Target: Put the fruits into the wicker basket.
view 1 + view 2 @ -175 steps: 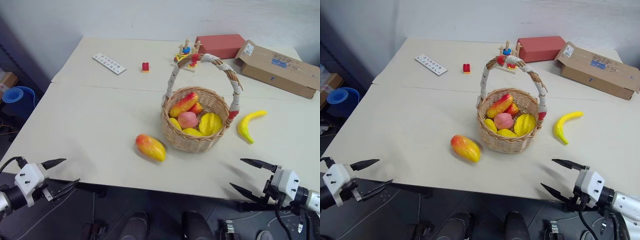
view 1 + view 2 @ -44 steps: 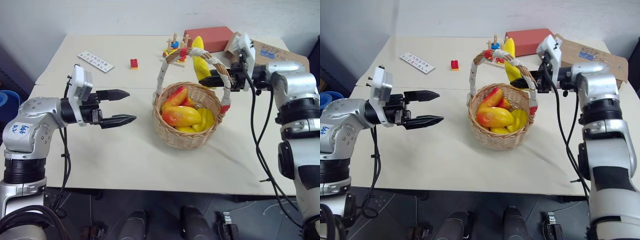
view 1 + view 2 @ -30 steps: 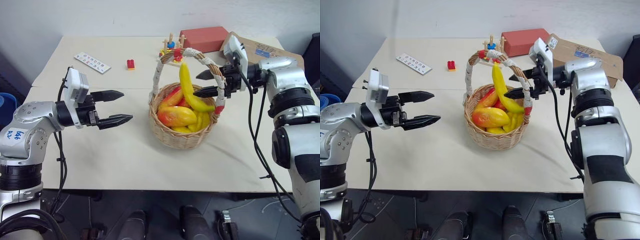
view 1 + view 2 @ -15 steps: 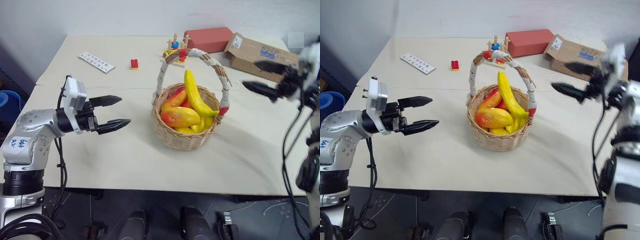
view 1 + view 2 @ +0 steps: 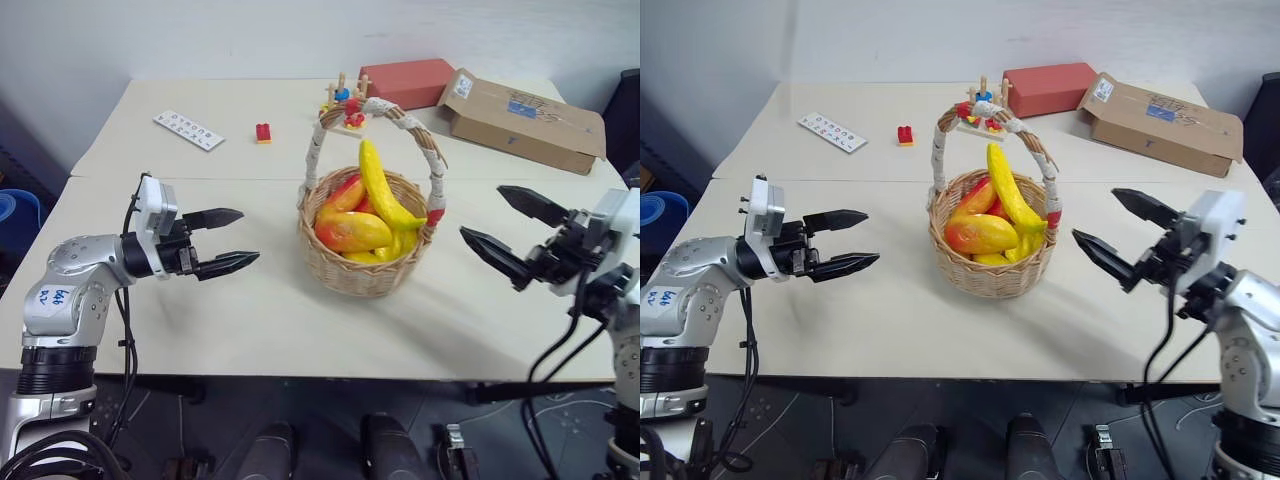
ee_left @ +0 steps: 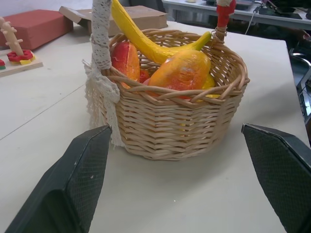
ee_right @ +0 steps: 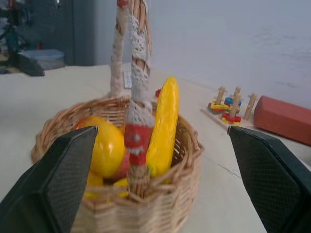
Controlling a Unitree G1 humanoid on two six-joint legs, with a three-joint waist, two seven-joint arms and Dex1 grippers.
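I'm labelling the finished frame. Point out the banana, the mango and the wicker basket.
banana (image 5: 378,186): left eye view, middle of its yellow body.
mango (image 5: 352,228): left eye view, its orange-yellow side.
wicker basket (image 5: 365,275): left eye view, the front woven wall.

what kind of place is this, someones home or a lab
Most likely a lab or test room, not a home. Plain pale tables pushed together hold staged props: a wicker basket of toy fruit, a stacking-ring toy, a cardboard box. Both robot arms hang at the table's edge.
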